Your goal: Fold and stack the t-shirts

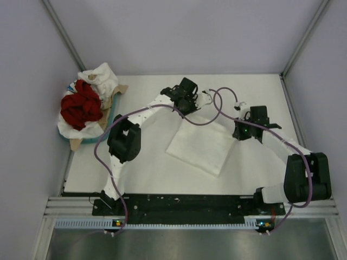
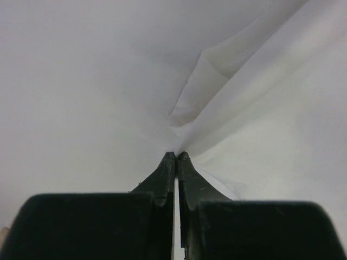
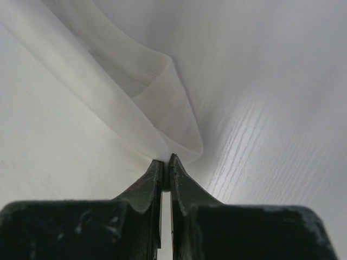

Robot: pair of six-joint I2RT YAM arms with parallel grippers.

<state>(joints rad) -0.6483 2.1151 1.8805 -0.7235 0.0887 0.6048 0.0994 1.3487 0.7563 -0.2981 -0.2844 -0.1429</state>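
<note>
The folded white t-shirt (image 1: 199,145) is lying at the middle of the table (image 1: 146,165) as a tilted rectangle, between the two arms.

The left gripper (image 2: 177,156) is reaching to the shirt's far corner. In the left wrist view its jaws are pressing together on a pinch of white cloth, with creases running away from the tips. How many layers are caught cannot be made out. From above, the fingertips are lying hidden under the wrist body.

The right gripper (image 3: 164,161) is sitting at the shirt's right corner. In the right wrist view its jaws are closing tight on a rolled edge of the same cloth, and bare table grain is showing just to the right of it. From above, the point of contact is likewise hidden by the arm.

At the far left, a tray (image 1: 106,125) is holding a loose heap: red t-shirts (image 1: 81,107) are bunching on top of white t-shirts (image 1: 102,76). Their number cannot be counted, and no print can be made out. Most of the tray rim is lying buried under the cloth; brown cardboard (image 1: 120,89) is poking out at its far right edge.
</note>
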